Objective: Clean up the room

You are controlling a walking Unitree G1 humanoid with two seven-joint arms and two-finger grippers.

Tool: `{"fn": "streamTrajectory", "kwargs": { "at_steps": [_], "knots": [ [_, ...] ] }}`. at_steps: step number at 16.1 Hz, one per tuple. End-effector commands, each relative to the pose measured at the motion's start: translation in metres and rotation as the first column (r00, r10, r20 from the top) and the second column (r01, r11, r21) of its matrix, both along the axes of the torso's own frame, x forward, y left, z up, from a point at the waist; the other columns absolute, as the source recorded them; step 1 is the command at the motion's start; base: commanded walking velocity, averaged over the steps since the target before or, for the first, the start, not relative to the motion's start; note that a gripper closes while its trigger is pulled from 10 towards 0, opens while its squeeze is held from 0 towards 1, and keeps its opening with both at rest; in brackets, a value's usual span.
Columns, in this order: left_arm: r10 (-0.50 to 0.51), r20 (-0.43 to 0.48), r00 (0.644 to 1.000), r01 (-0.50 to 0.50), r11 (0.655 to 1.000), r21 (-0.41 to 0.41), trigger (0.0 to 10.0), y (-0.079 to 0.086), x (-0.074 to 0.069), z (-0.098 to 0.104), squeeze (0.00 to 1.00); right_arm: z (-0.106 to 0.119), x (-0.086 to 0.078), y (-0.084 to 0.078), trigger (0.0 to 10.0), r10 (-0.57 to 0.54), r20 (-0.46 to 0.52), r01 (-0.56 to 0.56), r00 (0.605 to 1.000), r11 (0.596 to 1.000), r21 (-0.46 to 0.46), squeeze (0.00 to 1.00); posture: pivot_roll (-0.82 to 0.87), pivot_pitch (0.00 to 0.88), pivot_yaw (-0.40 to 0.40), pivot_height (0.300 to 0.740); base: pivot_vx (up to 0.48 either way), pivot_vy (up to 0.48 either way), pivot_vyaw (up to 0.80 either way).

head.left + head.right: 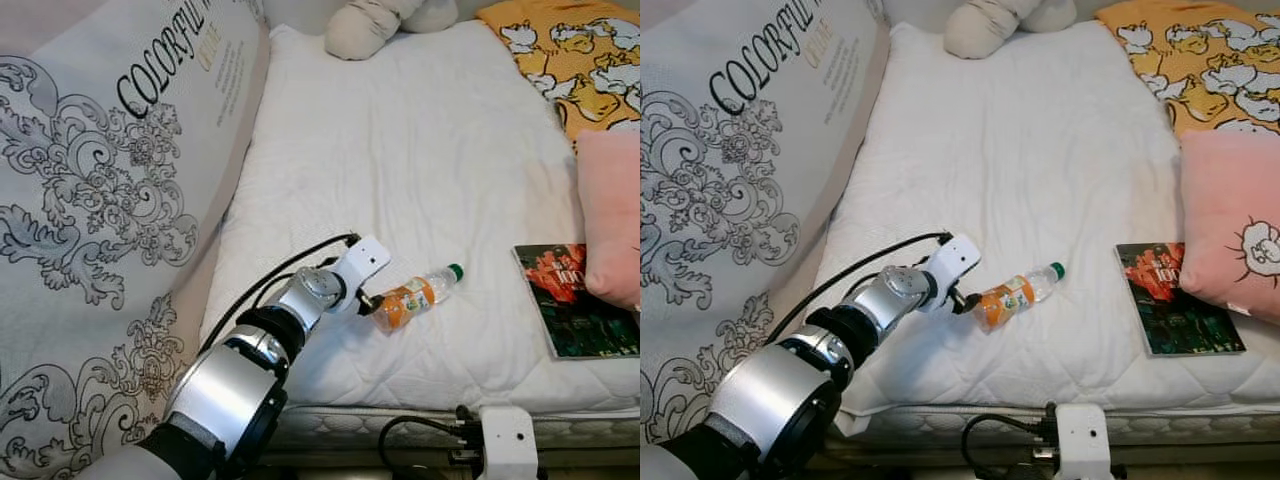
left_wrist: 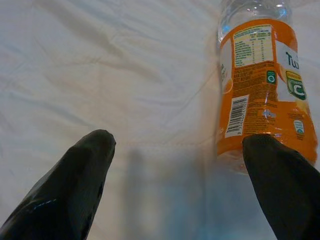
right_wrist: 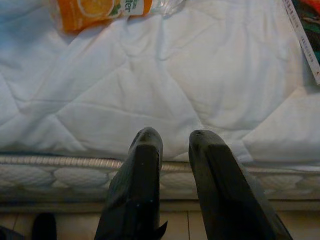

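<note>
White quilted mattress (image 1: 400, 150) beside a large printed grey cushion (image 1: 100, 200), with a yellow cartoon blanket (image 1: 570, 55), pink pillow (image 1: 1230, 220) and beige plush toy (image 1: 370, 25) farther back. Dark-covered book (image 1: 1175, 300) lying flat near the mattress's right edge. Orange-labelled plastic bottle (image 1: 412, 298) on its side at mid-front, green cap toward the book. Left gripper (image 2: 177, 150) spread wide, one fingertip (image 2: 280, 165) touching the bottle's base, nothing grasped. Right gripper (image 3: 172, 142) low before the mattress edge, fingers narrowly parted, empty
</note>
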State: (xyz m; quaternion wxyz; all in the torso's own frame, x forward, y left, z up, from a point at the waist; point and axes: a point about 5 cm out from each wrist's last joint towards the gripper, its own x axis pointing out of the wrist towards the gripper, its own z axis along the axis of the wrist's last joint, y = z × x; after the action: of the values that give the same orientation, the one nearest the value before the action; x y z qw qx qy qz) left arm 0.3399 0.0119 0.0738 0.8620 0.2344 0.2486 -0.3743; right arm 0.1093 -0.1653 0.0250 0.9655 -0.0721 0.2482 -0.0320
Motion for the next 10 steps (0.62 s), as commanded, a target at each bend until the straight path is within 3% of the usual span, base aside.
{"fn": "streamTrajectory", "kwargs": {
  "at_steps": [1,2,7,9,10],
  "knots": [
    [-0.085,-0.057,0.995,0.081,0.995,-0.057,10.0,-0.044,-0.025,-0.006,1.0,0.0,-0.002,0.006,10.0,0.008,0.0,-0.008,1.0,1.0,0.01,0.0,-0.2,0.082,0.127,0.74,0.0,0.0,0.0],
    [-0.085,-0.073,0.994,0.081,0.995,-0.059,10.0,-0.047,-0.029,-0.01,0.0,0.001,-0.003,0.008,10.0,0.012,0.0,-0.012,1.0,1.0,0.011,0.0,-0.21,0.091,0.129,0.74,0.0,0.0,0.0],
    [-0.093,-0.126,0.988,0.083,0.993,-0.083,10.0,-0.055,-0.039,-0.016,0.0,0.0,-0.012,0.012,10.0,0.013,-0.02,-0.012,1.0,1.0,0.014,0.0,-0.22,0.114,0.136,0.74,0.0,0.0,0.0],
    [-0.089,-0.082,0.993,0.083,0.994,-0.075,10.0,-0.051,-0.031,-0.009,0.0,0.0,-0.012,0.012,10.0,0.011,-0.02,-0.011,1.0,1.0,0.015,0.0,-0.22,0.117,0.136,0.74,0.0,0.0,0.0],
    [-0.094,0.0,0.996,0.094,0.995,-0.046,10.0,-0.048,-0.021,0.002,0.0,0.0,-0.013,0.013,10.0,0.012,-0.02,-0.012,1.0,1.0,0.015,0.0,-0.22,0.118,0.137,0.74,0.0,0.0,0.0]
  ]
}}
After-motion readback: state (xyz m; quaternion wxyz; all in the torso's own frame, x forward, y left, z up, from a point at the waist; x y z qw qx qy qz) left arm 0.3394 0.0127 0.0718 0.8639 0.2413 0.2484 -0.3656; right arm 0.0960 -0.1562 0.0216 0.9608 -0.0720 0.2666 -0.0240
